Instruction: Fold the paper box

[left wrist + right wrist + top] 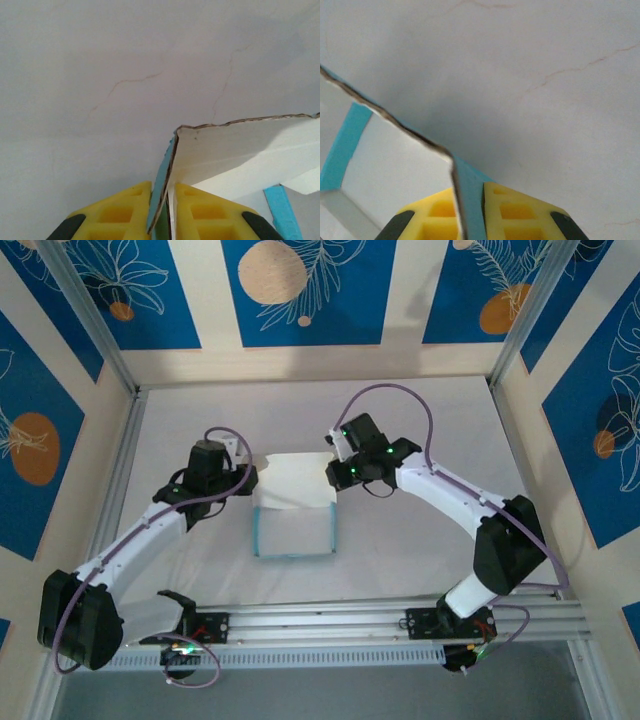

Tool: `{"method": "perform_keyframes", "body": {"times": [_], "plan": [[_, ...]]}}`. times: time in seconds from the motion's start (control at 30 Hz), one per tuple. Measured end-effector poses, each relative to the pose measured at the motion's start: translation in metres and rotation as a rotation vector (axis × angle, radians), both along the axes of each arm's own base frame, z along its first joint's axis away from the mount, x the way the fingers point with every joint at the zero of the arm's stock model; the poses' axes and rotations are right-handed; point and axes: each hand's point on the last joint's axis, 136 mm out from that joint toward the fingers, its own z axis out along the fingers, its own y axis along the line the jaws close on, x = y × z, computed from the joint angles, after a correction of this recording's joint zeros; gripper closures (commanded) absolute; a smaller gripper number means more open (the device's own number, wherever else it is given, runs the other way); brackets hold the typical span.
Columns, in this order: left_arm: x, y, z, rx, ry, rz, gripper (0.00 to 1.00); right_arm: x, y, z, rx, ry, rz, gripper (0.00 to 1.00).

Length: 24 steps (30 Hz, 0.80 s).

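Now your left gripper (161, 206) and right gripper (469, 205) each pinch 1 far corner of the box (293, 525), mid table (420, 550), walls half up; next, fold the far wall over, arms in step.

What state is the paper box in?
Partly folded: paper box side flaps stand raised, left claw and right claw each pinching a card edge.

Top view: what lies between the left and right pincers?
The paper box spans the gap in the top view; the left pincer and right pincer each pinch one raised edge.
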Motion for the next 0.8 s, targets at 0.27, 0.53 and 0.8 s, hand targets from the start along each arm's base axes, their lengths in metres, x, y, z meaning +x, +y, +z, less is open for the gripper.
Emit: {"method": "perform_keyframes", "body": {"times": [0.27,0.53,0.8], "plan": [[0.005,0.000,-0.018,-0.064,0.015,0.066,0.72,-0.001,0.001,-0.015,0.064,0.049,-0.182,0.87],[0.006,-0.001,-0.024,-0.095,0.016,0.099,0.73,0.000,0.003,-0.019,0.038,0.006,-0.268,0.86],[0.002,0.002,-0.018,-0.096,-0.022,0.111,0.81,0.003,0.003,-0.015,-0.060,-0.122,-0.336,0.86]]}}
